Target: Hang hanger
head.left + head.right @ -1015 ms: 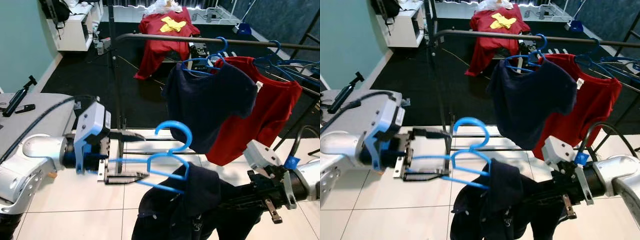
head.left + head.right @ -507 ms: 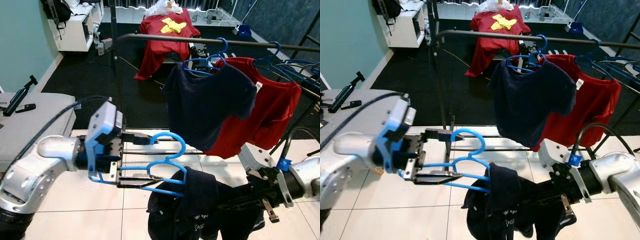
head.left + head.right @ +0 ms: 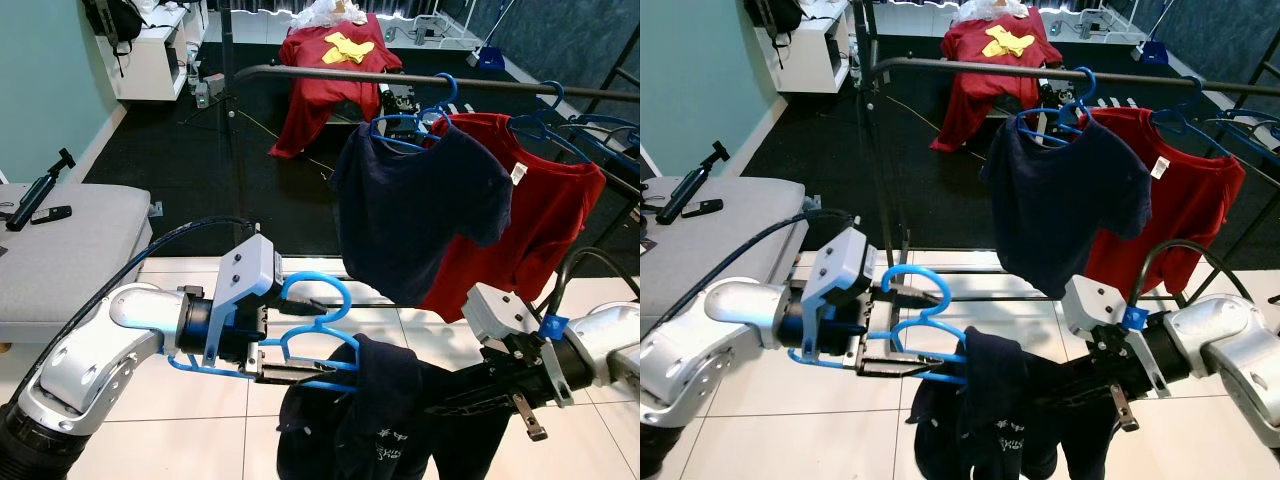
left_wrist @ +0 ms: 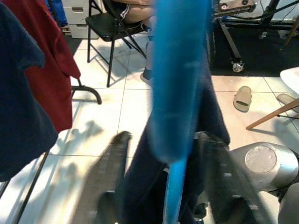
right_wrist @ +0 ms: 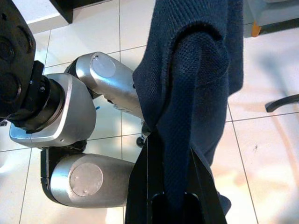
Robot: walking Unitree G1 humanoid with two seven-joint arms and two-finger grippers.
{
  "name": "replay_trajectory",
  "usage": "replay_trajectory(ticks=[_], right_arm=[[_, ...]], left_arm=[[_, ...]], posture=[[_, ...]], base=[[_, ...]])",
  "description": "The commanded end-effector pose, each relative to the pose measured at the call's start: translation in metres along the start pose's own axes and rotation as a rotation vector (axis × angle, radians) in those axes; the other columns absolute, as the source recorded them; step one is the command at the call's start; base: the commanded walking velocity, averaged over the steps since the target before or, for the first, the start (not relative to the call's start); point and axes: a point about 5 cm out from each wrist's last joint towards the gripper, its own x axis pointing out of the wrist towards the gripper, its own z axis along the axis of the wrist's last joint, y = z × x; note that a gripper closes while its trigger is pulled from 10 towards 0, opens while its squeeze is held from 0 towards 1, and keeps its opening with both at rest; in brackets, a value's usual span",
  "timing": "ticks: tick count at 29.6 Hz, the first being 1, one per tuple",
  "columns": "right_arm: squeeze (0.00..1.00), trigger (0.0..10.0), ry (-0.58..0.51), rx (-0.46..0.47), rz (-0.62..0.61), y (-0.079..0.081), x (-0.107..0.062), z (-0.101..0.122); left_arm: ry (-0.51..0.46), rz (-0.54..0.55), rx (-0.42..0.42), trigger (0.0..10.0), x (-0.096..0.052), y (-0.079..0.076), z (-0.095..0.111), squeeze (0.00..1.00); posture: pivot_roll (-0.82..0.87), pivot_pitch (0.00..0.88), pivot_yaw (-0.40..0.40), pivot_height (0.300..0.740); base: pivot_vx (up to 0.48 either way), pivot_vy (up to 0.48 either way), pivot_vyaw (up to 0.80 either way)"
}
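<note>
A blue plastic hanger (image 3: 318, 291) lies low in front of me between the spread fingers of my left gripper (image 3: 298, 336), which is open around it near the hook. In the left wrist view the hanger (image 4: 175, 93) runs down the middle with a gap to each finger. A dark navy garment (image 3: 385, 420) drapes over the hanger's right end. My right gripper (image 3: 452, 404) is shut on that cloth (image 5: 187, 70) from the right. The dark clothes rail (image 3: 330, 75) crosses above and behind, well higher than the hanger.
A navy T-shirt (image 3: 420, 210) and a red shirt (image 3: 545, 215) hang on blue hangers on the rail. The rack's upright post (image 3: 237, 170) stands behind my left arm. A grey cushioned seat (image 3: 60, 250) is at the left. Another red shirt (image 3: 330, 70) lies farther back.
My left gripper has slid right along the hanger, from its left end to near the hook. The hanger has tipped lower and the navy garment sits about as far onto it as before.
</note>
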Motion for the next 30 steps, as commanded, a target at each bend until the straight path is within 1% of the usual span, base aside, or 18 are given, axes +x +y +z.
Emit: replay_trajectory(ticks=[1, 8, 10, 11, 12, 15, 16, 17, 18, 19, 20, 23, 24, 25, 26, 28, 29, 30], right_arm=[[0.00, 0.0, -0.019, -0.068, 0.022, 0.002, 0.000, 0.011], [0.00, 0.0, -0.013, -0.077, 0.020, 0.002, -0.003, 0.012], [0.00, 0.0, -0.004, -0.082, 0.003, 0.000, -0.006, 0.013], [0.00, 0.0, -0.004, -0.082, 0.003, 0.000, -0.006, 0.013], [0.00, 0.0, -0.002, -0.085, -0.006, -0.002, -0.008, 0.013], [0.00, 0.0, -0.002, -0.085, -0.006, -0.002, -0.008, 0.013], [0.00, 0.0, -0.003, -0.091, -0.022, -0.003, -0.010, 0.014], [0.00, 0.0, -0.003, -0.091, -0.022, -0.003, -0.010, 0.014], [0.00, 10.0, -0.012, -0.099, -0.078, -0.009, -0.010, 0.015], [0.00, 10.0, -0.012, -0.099, -0.078, -0.009, -0.010, 0.015], [0.73, 10.0, -0.030, -0.107, -0.120, -0.015, -0.010, 0.016], [0.73, 10.0, -0.030, -0.107, -0.120, -0.015, -0.010, 0.016], [1.00, 10.0, -0.050, -0.117, -0.158, -0.019, -0.010, 0.019], [1.00, 10.0, -0.050, -0.117, -0.158, -0.019, -0.010, 0.019], [1.00, 10.0, -0.093, -0.153, -0.251, -0.028, -0.015, 0.025], [1.00, 10.0, -0.093, -0.153, -0.251, -0.028, -0.015, 0.025], [1.00, 10.0, -0.112, -0.164, -0.282, -0.031, -0.018, 0.028], [1.00, 10.0, -0.112, -0.164, -0.282, -0.031, -0.018, 0.028]], left_arm=[[0.046, -0.006, 0.001, 0.0, -0.001, 0.000, -0.005, 0.00], [0.072, -0.013, 0.006, 0.0, -0.003, 0.000, -0.007, 0.00], [0.105, -0.016, 0.000, 0.0, -0.010, -0.001, -0.010, 0.00], [0.105, -0.016, 0.000, 0.0, -0.010, -0.001, -0.010, 0.00], [0.116, -0.016, -0.003, 0.0, -0.014, -0.001, -0.012, 0.00], [0.116, -0.016, -0.003, 0.0, -0.014, -0.001, -0.012, 0.00], [0.120, -0.014, -0.005, 0.0, -0.017, -0.001, -0.012, 0.00], [0.120, -0.014, -0.005, 0.0, -0.017, -0.001, -0.012, 0.00], [0.097, -0.009, -0.011, 0.0, -0.017, -0.002, -0.011, 0.00], [0.097, -0.009, -0.011, 0.0, -0.017, -0.002, -0.011, 0.00], [0.058, -0.003, -0.021, 0.0, -0.016, -0.002, -0.008, 0.00], [0.058, -0.003, -0.021, 0.0, -0.016, -0.002, -0.008, 0.00], [0.013, 0.006, -0.033, 0.0, -0.013, -0.002, -0.005, 0.00], [0.013, 0.006, -0.033, 0.0, -0.013, -0.002, -0.005, 0.00], [-0.100, 0.053, -0.071, 0.0, -0.006, 0.002, 0.001, 0.00], [-0.100, 0.053, -0.071, 0.0, -0.006, 0.002, 0.001, 0.00], [-0.135, 0.073, -0.085, 0.0, -0.004, 0.004, 0.003, 0.00], [-0.135, 0.073, -0.085, 0.0, -0.004, 0.004, 0.003, 0.00]], posture=[[0.04, 0.086, -0.049, 0.740], [0.04, 0.087, -0.045, 0.740], [0.04, 0.087, -0.043, 0.740], [0.04, 0.087, -0.043, 0.740], [0.04, 0.088, -0.044, 0.740], [0.04, 0.088, -0.044, 0.740], [0.04, 0.088, -0.044, 0.740], [0.04, 0.088, -0.044, 0.740], [0.04, 0.088, -0.045, 0.740], [0.04, 0.088, -0.045, 0.740], [0.04, 0.087, -0.045, 0.740], [0.04, 0.087, -0.045, 0.740], [0.04, 0.087, -0.045, 0.740], [0.04, 0.087, -0.045, 0.740], [0.03, 0.088, -0.045, 0.740], [0.03, 0.088, -0.045, 0.740], [0.03, 0.088, -0.045, 0.740], [0.03, 0.088, -0.045, 0.740]], base=[[0.000, 0.000, 0.00], [0.000, 0.000, 0.00], [0.000, 0.000, 0.00], [0.000, 0.000, 0.00], [0.000, 0.000, 0.00], [0.000, 0.000, 0.00], [0.000, 0.000, 0.00], [0.000, 0.000, 0.00], [0.000, 0.000, 0.00], [0.000, 0.000, 0.00], [0.000, 0.000, 0.00], [0.000, 0.000, 0.00], [0.000, 0.000, 0.00], [0.000, 0.000, 0.00], [0.000, 0.000, 0.00], [0.000, 0.000, 0.00], [0.000, 0.000, 0.00], [0.000, 0.000, 0.00]])
